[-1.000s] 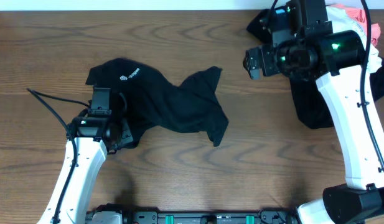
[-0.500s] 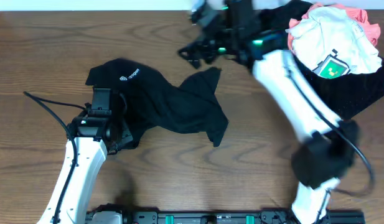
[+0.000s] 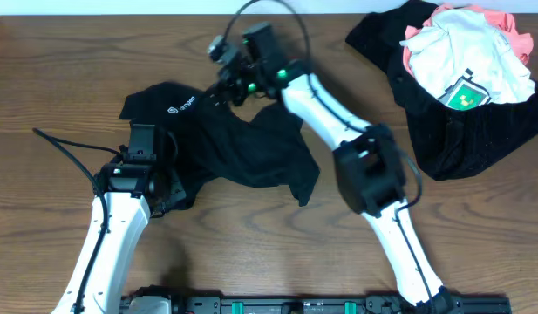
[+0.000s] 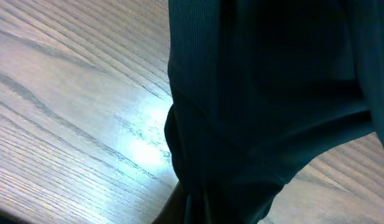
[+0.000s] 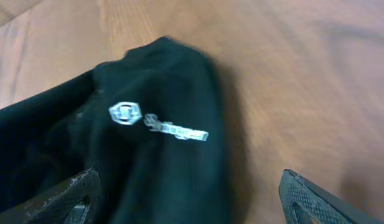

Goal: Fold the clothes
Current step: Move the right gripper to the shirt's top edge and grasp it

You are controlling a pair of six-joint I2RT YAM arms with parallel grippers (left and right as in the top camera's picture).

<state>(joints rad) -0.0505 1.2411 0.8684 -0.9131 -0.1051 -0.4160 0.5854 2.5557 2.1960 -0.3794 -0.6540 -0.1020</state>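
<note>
Overhead view recorded a black shirt [image 3: 242, 144] lying crumpled on the wooden table [image 3: 59, 52]. The left gripper [image 3: 144, 133] sat at one end of the shirt, its tips buried in the cloth. Left wrist view confirmed the jaws pressed together, pinching a bunched fold of the shirt, which spread away ahead of the tool across the table. The right gripper [image 3: 227, 87] hovered above the shirt's opposite edge. Right wrist view showed its two fingers [image 5: 79, 193] spread wide and holding nothing, with the shirt's white logo [image 5: 125, 114] and lettering below and ahead of them. Whether those fingers touched the cloth could not be determined, as the picture was blurred. Well away from the right gripper, behind its arm, a heap rested on a second black garment [image 3: 443, 144]: a white garment [image 3: 465, 52] with green print, and a coral-pink garment [image 3: 506, 22] beneath it.
</note>
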